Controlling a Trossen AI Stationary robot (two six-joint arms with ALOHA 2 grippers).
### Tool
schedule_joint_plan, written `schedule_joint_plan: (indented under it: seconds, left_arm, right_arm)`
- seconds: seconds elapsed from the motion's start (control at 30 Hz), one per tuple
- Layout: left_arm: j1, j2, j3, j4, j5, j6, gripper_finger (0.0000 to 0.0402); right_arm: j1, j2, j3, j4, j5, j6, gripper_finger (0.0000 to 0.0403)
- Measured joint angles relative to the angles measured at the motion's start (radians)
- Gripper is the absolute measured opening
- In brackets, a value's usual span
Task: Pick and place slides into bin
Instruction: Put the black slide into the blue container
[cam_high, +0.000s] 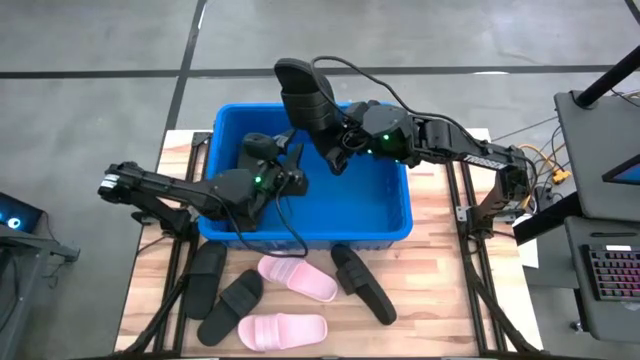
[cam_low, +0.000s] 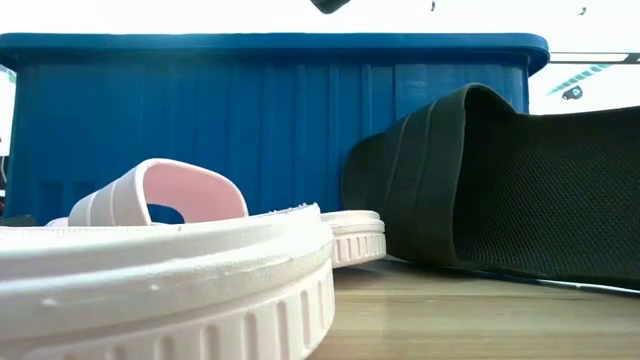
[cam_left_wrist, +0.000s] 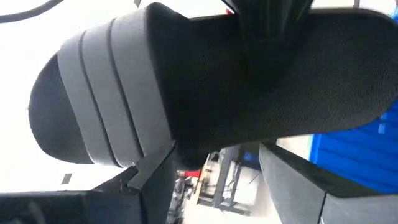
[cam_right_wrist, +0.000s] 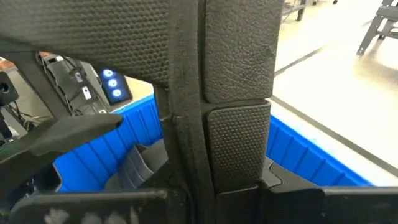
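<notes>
Nearest me on the wooden counter (cam_high: 440, 290) lie two pale pink (cam_high: 298, 279) and three black slides (cam_high: 362, 284), behind them the bright blue plastic bin (cam_high: 395, 232), above which my right claw (cam_high: 338, 150) clamps a black slide (cam_high: 305, 100) while my left claw (cam_high: 283, 158) hangs apart.

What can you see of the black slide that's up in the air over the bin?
The black slide is a slip-on sandal with one wide ribbed strap and a dotted, textured footbed, rubbery in look. It hangs tilted above the far side of the blue bin, clear of its floor. The right gripper is clamped on its sole; the left gripper sits open just beside it.
</notes>
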Motion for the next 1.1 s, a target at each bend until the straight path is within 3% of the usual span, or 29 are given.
schedule_joint_plan:
  seconds: [0.53,1.1]
  left_arm:
    - [0.016,0.003,0.013,0.13,-0.016,0.022,0.0177]
    - [0.058,0.004,0.022,0.133,0.009,0.06,0.0173]
  right_arm:
    - [0.0,0.002,-0.002,-0.006,-0.053,0.044,0.0065]
    - [0.005,0.002,-0.026,-0.004,-0.118,0.092,0.0063]
